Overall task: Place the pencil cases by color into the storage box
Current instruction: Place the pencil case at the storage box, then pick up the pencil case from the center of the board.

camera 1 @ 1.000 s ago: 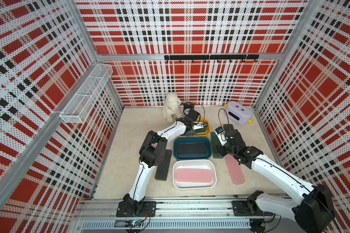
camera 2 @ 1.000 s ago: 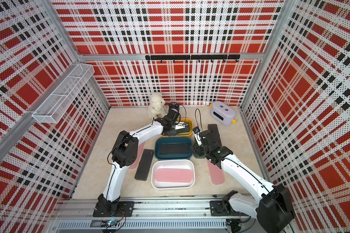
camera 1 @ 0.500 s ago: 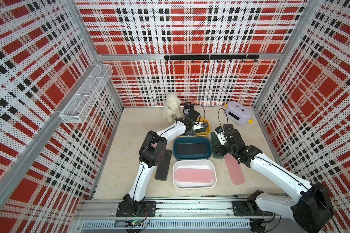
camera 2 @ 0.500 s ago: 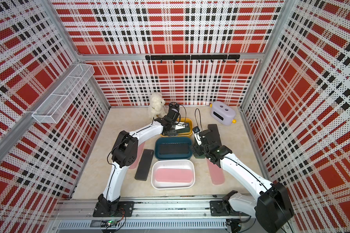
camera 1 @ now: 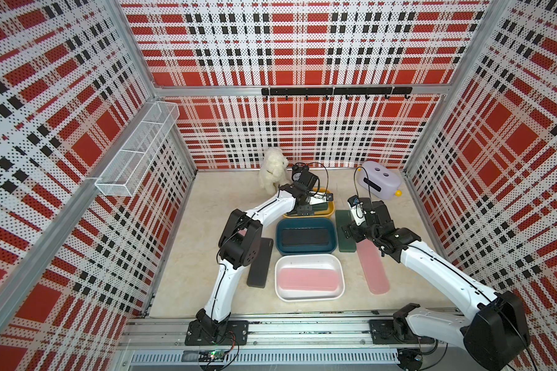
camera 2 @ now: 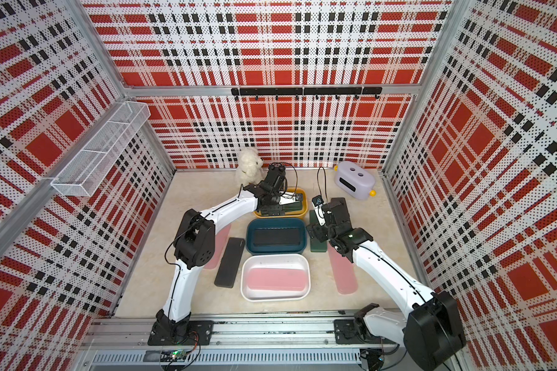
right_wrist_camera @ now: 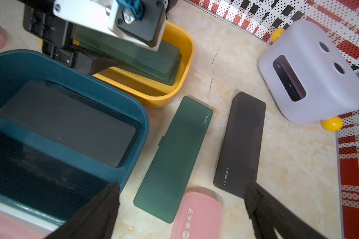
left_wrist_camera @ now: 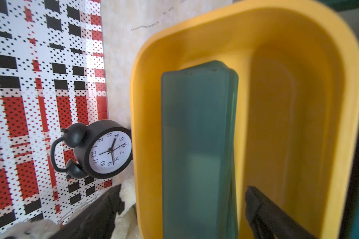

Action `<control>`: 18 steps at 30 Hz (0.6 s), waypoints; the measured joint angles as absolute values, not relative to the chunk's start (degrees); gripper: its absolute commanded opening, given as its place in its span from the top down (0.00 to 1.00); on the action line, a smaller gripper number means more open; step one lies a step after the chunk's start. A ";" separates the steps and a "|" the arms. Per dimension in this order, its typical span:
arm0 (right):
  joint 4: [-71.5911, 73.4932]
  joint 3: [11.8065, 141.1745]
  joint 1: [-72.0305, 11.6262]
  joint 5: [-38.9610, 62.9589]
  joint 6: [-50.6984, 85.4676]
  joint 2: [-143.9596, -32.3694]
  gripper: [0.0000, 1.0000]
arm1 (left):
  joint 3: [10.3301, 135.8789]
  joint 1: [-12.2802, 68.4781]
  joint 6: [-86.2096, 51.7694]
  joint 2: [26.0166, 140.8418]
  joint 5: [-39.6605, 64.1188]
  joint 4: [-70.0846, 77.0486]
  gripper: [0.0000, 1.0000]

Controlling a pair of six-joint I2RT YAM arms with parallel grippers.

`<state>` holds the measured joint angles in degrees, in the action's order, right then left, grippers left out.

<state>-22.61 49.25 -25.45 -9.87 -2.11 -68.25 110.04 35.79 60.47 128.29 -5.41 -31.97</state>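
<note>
Now the left gripper (left_wrist_camera: 183, 194), jaws apart, hangs over 2 green cases (left_wrist_camera: 195, 124) in the far yellow tub (left_wrist_camera: 145, 103); the right gripper (right_wrist_camera: 181, 188), also apart, hovers above the loose green case (right_wrist_camera: 174, 157), probably the next grasp.

**My work cell: walls, floor, fittings**

Walls: three around me, left wall (camera 1: 45, 128), far wall (camera 1: 303, 48) and right wall (camera 1: 512, 128). All are perforated panels in red, white and black plaid, framed in bare aluminium.
Left wall: one white wire basket (camera 1: 139, 151), three compartments, hung high.
Far wall: one black hook rail (camera 1: 335, 91).
Floor (camera 1: 219, 218): pale beige, marbled, evenly lit, with soft shadows.
Near edge: slotted aluminium rail (camera 1: 303, 334).
Far floor: white plush dog (camera 1: 273, 170), black twin-bell alarm clock (left_wrist_camera: 106, 151), and a lavender box (camera 1: 380, 181) with yellow feet, far right.
</note>
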 measured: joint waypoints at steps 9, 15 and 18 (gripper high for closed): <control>-22.57 49.23 -21.08 -10.37 -2.04 -69.45 0.00 | 112.99 35.81 60.25 127.39 -1.69 -36.47 0.05; -23.57 50.89 -15.27 -10.15 -1.74 -72.84 0.00 | 112.84 35.59 56.90 121.99 1.89 -36.71 0.06; -24.56 53.54 -12.43 -9.21 -1.19 -76.01 0.00 | 110.72 35.48 54.00 116.62 3.40 -34.44 0.06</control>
<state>-24.56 53.54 -12.43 -9.21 -1.19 -76.01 110.72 35.48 54.00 116.62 3.40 -34.44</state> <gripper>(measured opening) 0.995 0.943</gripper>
